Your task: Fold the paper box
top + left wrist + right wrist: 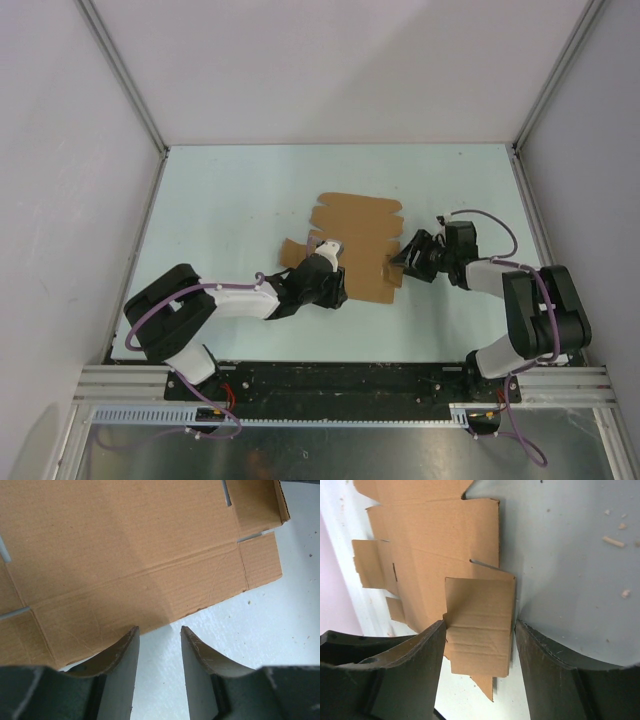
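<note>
Right gripper (480,622) first: its jaws are spread wide, one finger on either side of a small flap (480,630) on the right edge of the paper box (435,535). That flap is raised above the rest of the sheet and sits in the gap rather than being pinched. One finger touches its edge and the other stands just beside it (a thin sliver of the table (570,555) shows between them).

Over to the left gripper (159,629), which is partly open with nothing in it. Bare table shows between its fingers, and the tips are right at the near edge of the cardboard.

The paper box is a flat die-cut brown sheet lying in the middle of the pale table. Its tabs are ragged along the far edge, and the crease lines and slits show plainly from the left wrist.

From above, both arms reach in from the near side, the left gripper at the sheet's left and the right at its near-right corner. A few pale crumbs (612,541) dot the table beyond the right gripper's finger.
</note>
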### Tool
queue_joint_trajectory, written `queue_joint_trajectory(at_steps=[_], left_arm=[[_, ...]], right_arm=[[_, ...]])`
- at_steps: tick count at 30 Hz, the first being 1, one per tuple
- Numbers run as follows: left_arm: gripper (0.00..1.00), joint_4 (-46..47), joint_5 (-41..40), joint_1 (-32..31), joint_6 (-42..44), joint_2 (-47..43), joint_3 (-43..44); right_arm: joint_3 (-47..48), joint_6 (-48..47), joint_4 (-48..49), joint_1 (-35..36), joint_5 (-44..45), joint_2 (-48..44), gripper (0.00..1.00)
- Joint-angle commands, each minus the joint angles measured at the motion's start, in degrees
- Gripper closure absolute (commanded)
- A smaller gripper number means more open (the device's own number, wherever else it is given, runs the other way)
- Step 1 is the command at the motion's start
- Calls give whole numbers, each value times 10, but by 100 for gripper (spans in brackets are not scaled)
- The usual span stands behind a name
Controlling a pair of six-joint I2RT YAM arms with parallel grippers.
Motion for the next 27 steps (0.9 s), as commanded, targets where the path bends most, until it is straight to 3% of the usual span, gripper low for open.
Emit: queue_joint_trajectory(at_steps=[1, 9, 27], left_arm=[[56, -1, 13, -4, -9, 7, -8], [57, -1, 16, -4, -8, 11, -6], [58, -1, 25, -4, -7, 28, 3]], right_arm=[[-31, 12, 48, -9, -38, 39, 36], [-59, 44, 131, -16, -98, 50, 36], [-58, 47, 92, -15, -112, -92, 31]])
